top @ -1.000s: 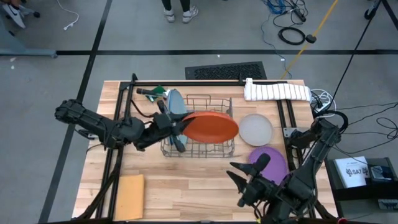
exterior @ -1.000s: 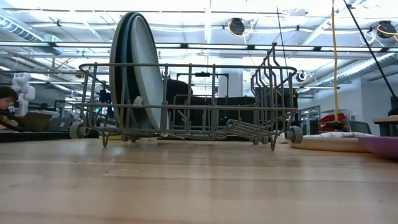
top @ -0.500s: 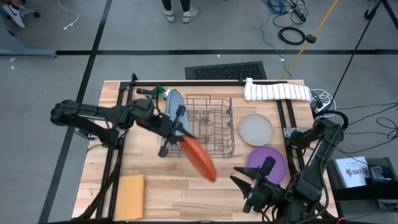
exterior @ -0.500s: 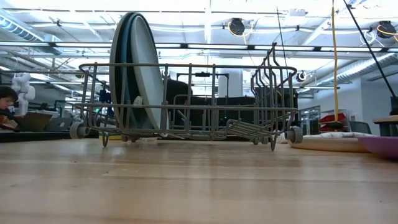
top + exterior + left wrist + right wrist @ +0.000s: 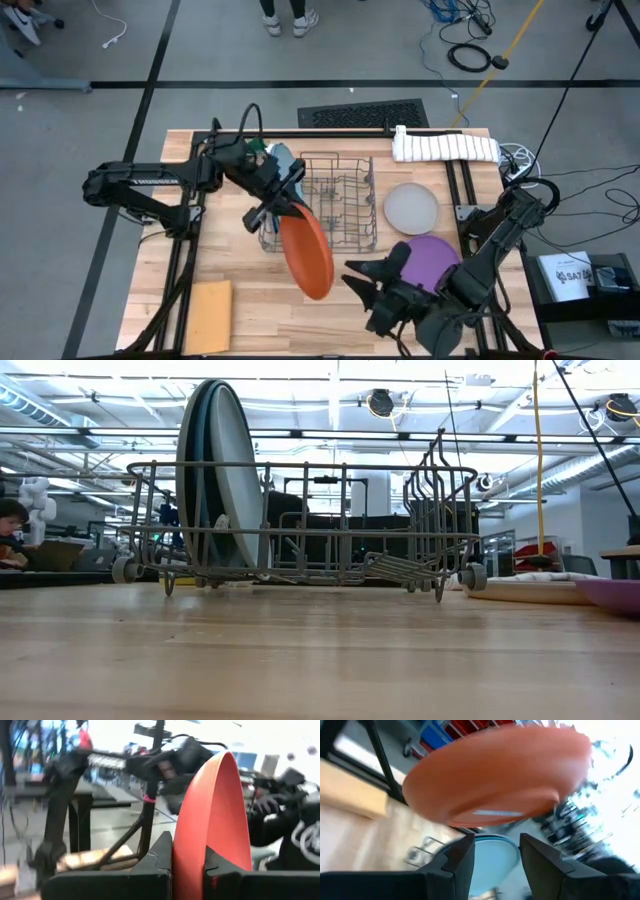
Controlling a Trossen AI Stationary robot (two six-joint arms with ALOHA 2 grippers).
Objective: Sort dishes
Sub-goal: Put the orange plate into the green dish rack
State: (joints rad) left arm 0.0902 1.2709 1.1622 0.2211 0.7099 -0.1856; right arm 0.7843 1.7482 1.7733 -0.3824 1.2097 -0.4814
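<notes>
Both arms are dark, near black, built of chunky jointed links with rounded housings. A thin black cable loops up off the left arm near its wrist. The right arm has a bulkier forearm. The left fingers are flat black blocks with stepped, notched inner edges; the right fingers are broad, angular and matte.

Open slots in wire rack (large plates fill one end).
</notes>
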